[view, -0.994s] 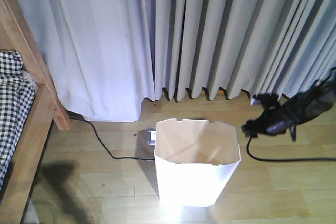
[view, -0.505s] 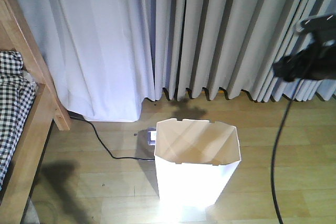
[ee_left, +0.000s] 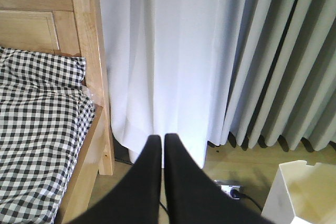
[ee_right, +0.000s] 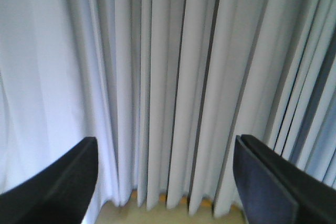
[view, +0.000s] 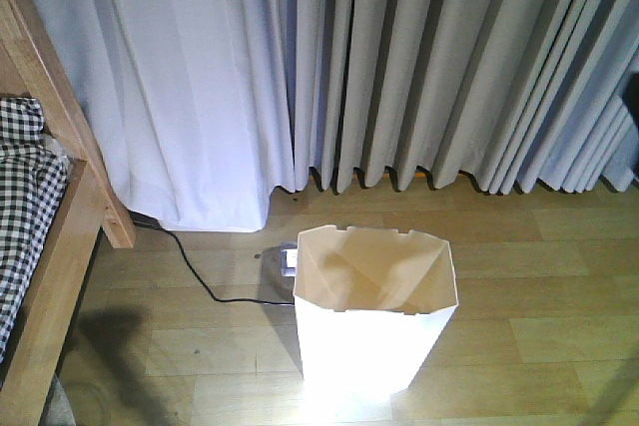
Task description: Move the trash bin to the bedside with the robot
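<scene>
The white trash bin point(view: 374, 331) stands upright and unheld on the wooden floor, its angular rim open to the top. The bed is at the left, with a light wooden frame point(view: 72, 231) and checked bedding point(view: 22, 212); a strip of floor separates bin and bed. Only a dark bit of my right arm shows at the right edge of the front view. In the left wrist view my left gripper point(ee_left: 161, 139) is shut on nothing, pointing at the floor between the bed frame point(ee_left: 97, 103) and the bin's corner point(ee_left: 307, 192). My right gripper point(ee_right: 165, 148) is open and faces the curtains, with nothing between its fingers.
Grey and white curtains point(view: 399, 57) hang to the floor behind the bin. A black power cord point(view: 195, 281) runs from under the white curtain to a power strip point(view: 288, 259) just behind the bin's left side. Wooden floor point(view: 539, 346) lies right of the bin.
The right arm with its trailing cable, beside the bin's right rim a second ago, rose up and to the right and has almost left the front view. The bin has not moved.
</scene>
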### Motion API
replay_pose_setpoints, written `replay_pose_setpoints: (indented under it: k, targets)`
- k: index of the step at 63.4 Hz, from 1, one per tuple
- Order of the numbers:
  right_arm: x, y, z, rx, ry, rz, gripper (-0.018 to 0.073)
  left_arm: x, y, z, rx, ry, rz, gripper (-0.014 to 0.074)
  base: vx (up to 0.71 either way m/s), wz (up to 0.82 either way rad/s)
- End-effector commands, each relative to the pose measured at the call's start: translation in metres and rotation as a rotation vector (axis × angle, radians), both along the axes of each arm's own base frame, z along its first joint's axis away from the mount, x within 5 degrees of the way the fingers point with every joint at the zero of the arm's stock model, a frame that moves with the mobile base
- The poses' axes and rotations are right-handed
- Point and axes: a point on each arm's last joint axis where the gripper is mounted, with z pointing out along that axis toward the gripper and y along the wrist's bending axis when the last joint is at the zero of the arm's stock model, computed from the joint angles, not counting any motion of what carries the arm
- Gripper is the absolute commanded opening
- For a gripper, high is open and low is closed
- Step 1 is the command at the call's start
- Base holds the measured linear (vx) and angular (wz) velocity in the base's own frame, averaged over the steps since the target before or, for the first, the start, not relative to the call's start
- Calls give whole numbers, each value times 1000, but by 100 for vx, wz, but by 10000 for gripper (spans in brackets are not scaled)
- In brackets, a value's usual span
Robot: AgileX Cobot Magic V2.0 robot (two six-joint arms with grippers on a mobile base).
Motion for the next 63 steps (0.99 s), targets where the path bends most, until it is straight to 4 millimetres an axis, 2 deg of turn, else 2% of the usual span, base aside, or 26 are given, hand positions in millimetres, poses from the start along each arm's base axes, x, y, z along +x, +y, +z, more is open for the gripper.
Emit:
replay_pose_setpoints:
  k: [1, 9, 18, 30, 37, 41, 45, 54, 63]
  targets:
    - [-26, 0, 3, 4, -113, -45, 531, 1, 0, 5, 4, -77, -4, -6, 0, 0]
    - [-52, 4, -24, 25, -144, -38, 531, 1, 0, 5, 4, -77, -4, -6, 0, 0]
    - [-63, 10, -53, 94, -121, 8, 531, 1, 0, 5, 4, -77, -4, -6, 0, 0]
    - [-65, 18, -59, 166, -109, 96, 531, 1, 0, 5, 4, -77, -4, -6, 0, 0]
    - [-65, 14, -58, 152, -126, 63, 518, 1, 0, 5, 4, -77, -4, -6, 0, 0]
    - [-64, 12, -57, 141, -138, 34, 471, 1, 0, 5, 4, -77, -4, -6, 0, 0]
    - [-64, 10, -57, 112, -144, 18, 365, 1, 0, 5, 4, -77, -4, -6, 0, 0]
    - [-64, 9, -58, 11, -141, 20, -19, 1, 0, 5, 4, -77, -4, -6, 0, 0]
    - [-63, 7, -57, 7, -151, -2, -10, 1, 0, 5, 4, -77, -4, -6, 0, 0]
